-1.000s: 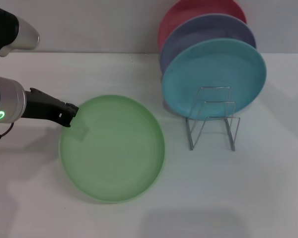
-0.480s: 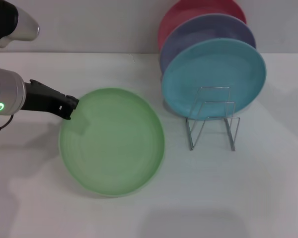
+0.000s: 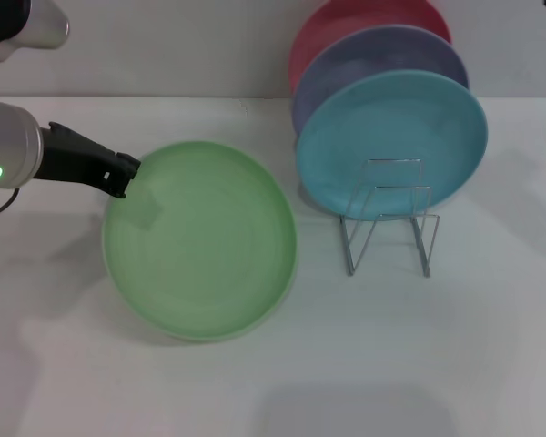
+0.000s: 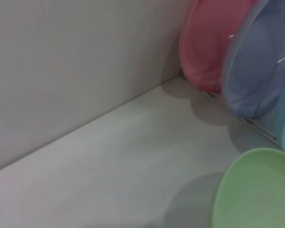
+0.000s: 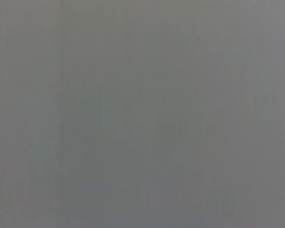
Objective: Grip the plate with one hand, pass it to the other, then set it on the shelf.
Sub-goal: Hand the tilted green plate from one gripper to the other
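Seemingly lifted by its far-left rim, the light green plate (image 3: 200, 241) shows from the head view tilted a little above the white worktop (image 3: 491, 346), its shadow showing under the near edge. The left tool (image 3: 127, 177) is clenched on that rim, an edge grip that leaves the rest of the plate free for the handover. Well to the right stands the wire shelf (image 3: 389, 218), its front loops empty, with a turquoise plate (image 3: 391, 141) and a lavender plate (image 3: 382, 64) upright behind it.

From the left wrist, the plate (image 4: 256, 190) fills one corner, near the standing plates.

From the right wrist, only blank grey shows; the right tool is out of sight.
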Action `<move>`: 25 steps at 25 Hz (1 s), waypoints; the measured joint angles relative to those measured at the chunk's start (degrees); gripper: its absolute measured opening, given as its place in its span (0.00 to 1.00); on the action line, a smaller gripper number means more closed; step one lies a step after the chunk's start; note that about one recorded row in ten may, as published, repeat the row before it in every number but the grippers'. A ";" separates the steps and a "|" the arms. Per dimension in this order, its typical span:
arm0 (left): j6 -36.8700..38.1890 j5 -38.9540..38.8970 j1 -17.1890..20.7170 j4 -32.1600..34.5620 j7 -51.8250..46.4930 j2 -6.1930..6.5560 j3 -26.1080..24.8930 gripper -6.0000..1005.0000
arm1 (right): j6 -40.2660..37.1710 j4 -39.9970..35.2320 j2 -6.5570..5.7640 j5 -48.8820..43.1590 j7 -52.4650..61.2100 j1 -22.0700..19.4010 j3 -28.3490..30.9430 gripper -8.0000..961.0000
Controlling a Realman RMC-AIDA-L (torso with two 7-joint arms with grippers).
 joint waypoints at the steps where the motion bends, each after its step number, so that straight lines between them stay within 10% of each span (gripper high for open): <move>1: -0.01 0.05 -0.17 0.07 0.00 0.00 -0.18 0.02 | 0.35 0.91 -0.07 -6.14 7.08 1.22 0.05 0.85; 9: -0.19 0.12 -1.11 0.39 0.00 -0.01 -0.86 0.02 | 22.16 2.98 -2.13 -45.67 52.42 16.21 2.47 0.85; 25: -0.40 1.59 -2.67 0.41 -0.23 -0.11 -1.21 0.02 | 34.96 -14.45 -2.55 -52.67 52.18 30.08 4.12 0.85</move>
